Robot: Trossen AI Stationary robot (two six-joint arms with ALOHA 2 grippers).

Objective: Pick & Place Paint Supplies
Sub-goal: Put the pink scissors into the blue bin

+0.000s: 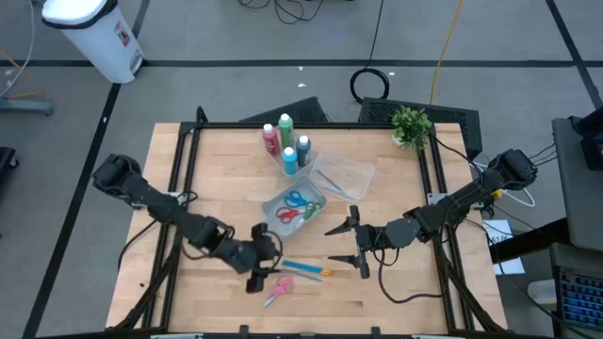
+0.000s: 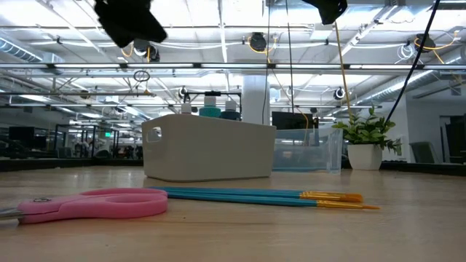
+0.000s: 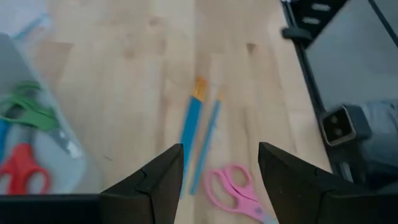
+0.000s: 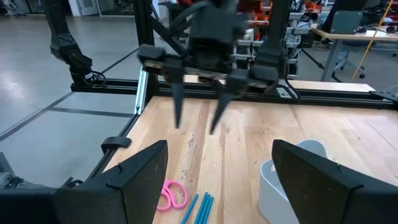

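Note:
Pink-handled scissors (image 1: pixel 278 290) and thin blue, orange-tipped brushes (image 1: pixel 306 270) lie flat on the table near its near edge. My left gripper (image 1: pixel 259 256) hangs open above them, fingers pointing down; its wrist view shows the brushes (image 3: pixel 194 121) and scissors (image 3: pixel 229 186) between its fingers (image 3: pixel 155 186). My right gripper (image 1: pixel 332 243) is open, just right of the brushes, above the table. A white tub (image 1: pixel 294 207) holds red, green and blue scissors. Small white-capped bottles (image 1: pixel 287 143) stand behind it.
A clear plastic tub (image 1: pixel 341 174) sits right of the white tub, a small potted plant (image 1: pixel 412 124) at the far right corner. Black frame rails (image 1: pixel 184 179) run along the table's sides. Bare wood lies along the near edge (image 1: pixel 377 301).

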